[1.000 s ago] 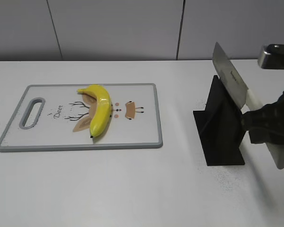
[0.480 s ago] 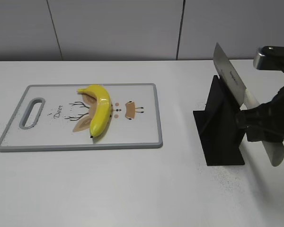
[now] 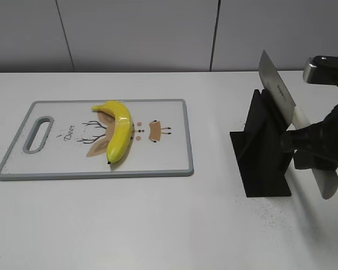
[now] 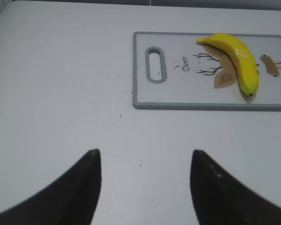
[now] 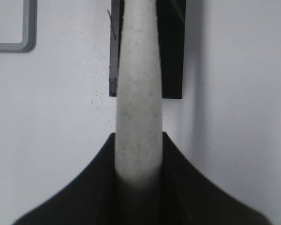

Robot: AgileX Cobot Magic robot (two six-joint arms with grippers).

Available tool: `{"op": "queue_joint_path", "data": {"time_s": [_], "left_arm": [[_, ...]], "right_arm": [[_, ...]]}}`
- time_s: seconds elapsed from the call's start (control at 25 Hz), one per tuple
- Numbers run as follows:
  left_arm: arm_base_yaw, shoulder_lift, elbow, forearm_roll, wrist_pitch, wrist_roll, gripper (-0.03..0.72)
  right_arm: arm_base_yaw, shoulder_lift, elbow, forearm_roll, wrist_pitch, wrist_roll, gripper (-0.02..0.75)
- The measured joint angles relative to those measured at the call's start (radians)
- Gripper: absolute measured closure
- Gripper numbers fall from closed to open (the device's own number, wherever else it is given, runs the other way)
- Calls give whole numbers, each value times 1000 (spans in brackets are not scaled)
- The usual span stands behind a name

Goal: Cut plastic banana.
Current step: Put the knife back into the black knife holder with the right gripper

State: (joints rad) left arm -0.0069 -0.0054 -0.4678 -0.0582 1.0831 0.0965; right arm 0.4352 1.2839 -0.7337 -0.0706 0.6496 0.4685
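A yellow plastic banana (image 3: 118,130) lies on the white, grey-rimmed cutting board (image 3: 174,163) at the table's left; both show in the left wrist view, banana (image 4: 238,61) and board (image 4: 178,96). A knife (image 3: 279,93) with a steel blade and a white handle (image 5: 138,93) rests tilted in a black stand (image 3: 262,152). My right gripper (image 3: 304,149) is shut on the knife's handle, seen in the right wrist view (image 5: 138,140). My left gripper (image 4: 145,157) is open and empty over bare table, well short of the board.
The black stand (image 5: 171,47) stands right of the board's corner (image 5: 14,28). White table surface lies in front of the board and stand. A grey panelled wall runs behind the table.
The knife has shifted slightly to the right and its blade tip still sits above the stand. The right gripper has edged inward along the handle. The banana and board have not moved.
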Motion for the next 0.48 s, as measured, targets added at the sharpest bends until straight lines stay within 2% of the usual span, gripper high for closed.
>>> {"op": "queue_joint_path", "data": {"time_s": [0.48], "left_arm": [[0,0,0,0,-1,0,99]], "right_arm": [[0,5,0,-1,-10,-4,577]]}}
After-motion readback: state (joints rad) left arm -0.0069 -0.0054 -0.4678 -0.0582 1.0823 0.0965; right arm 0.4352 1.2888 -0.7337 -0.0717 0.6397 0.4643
